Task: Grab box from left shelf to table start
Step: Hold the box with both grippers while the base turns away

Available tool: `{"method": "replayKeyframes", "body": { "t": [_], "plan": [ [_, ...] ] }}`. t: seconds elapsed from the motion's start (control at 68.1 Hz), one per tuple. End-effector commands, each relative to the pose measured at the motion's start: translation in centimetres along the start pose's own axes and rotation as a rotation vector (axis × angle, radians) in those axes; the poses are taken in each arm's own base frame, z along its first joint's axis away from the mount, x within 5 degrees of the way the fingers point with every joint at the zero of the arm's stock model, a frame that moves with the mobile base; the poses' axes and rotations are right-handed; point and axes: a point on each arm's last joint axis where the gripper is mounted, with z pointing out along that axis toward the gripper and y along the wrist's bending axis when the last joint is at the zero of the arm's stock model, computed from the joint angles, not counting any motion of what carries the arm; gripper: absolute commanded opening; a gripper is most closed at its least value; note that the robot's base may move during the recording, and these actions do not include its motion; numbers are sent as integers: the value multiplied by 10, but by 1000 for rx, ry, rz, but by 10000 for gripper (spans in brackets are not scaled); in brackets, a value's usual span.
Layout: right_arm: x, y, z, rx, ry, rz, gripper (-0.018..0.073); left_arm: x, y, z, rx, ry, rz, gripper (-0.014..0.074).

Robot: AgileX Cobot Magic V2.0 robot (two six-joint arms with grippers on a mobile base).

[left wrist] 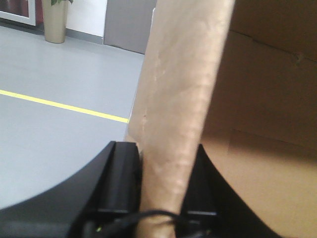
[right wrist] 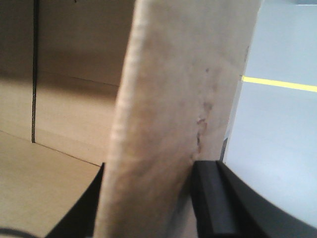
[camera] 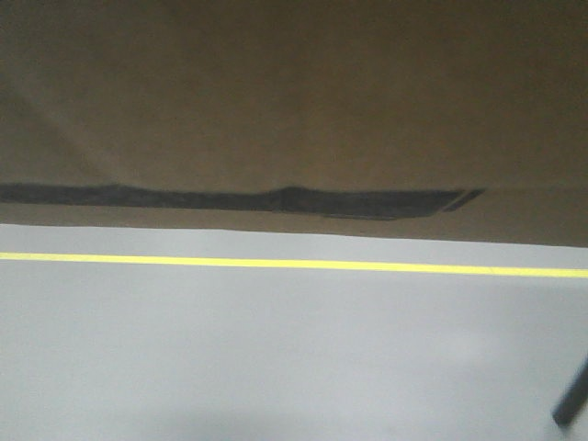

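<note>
Front view: the large brown corrugated cardboard box [camera: 294,101] fills the upper half, very near the camera, with a dark strip [camera: 230,198] along its lower edge. Below lies the smooth grey floor [camera: 276,358], crossed left to right by a thin yellow line [camera: 294,265].

Left wrist view: the black left gripper [left wrist: 161,186] pinches an upright pale cardboard flap [left wrist: 183,89] of the box between its two fingers. The box wall stands to the right, and a tall beige planter [left wrist: 55,22] is far off at the left.

Right wrist view: the black right gripper [right wrist: 151,198] clamps the box's other flap [right wrist: 183,99], with the box wall to the left and floor to the right.
</note>
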Motion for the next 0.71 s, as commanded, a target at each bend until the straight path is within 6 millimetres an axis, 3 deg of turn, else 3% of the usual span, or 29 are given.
{"method": "replayKeyframes", "body": {
  "t": [0.0, 0.69],
  "plan": [
    [-24, 3, -3, -12, -192, 0, 59, -17, -13, -7, 158, -123, 9, -99],
    [-24, 3, -3, -12, -192, 0, 59, -17, -13, -7, 158, -123, 9, -99]
  ]
}}
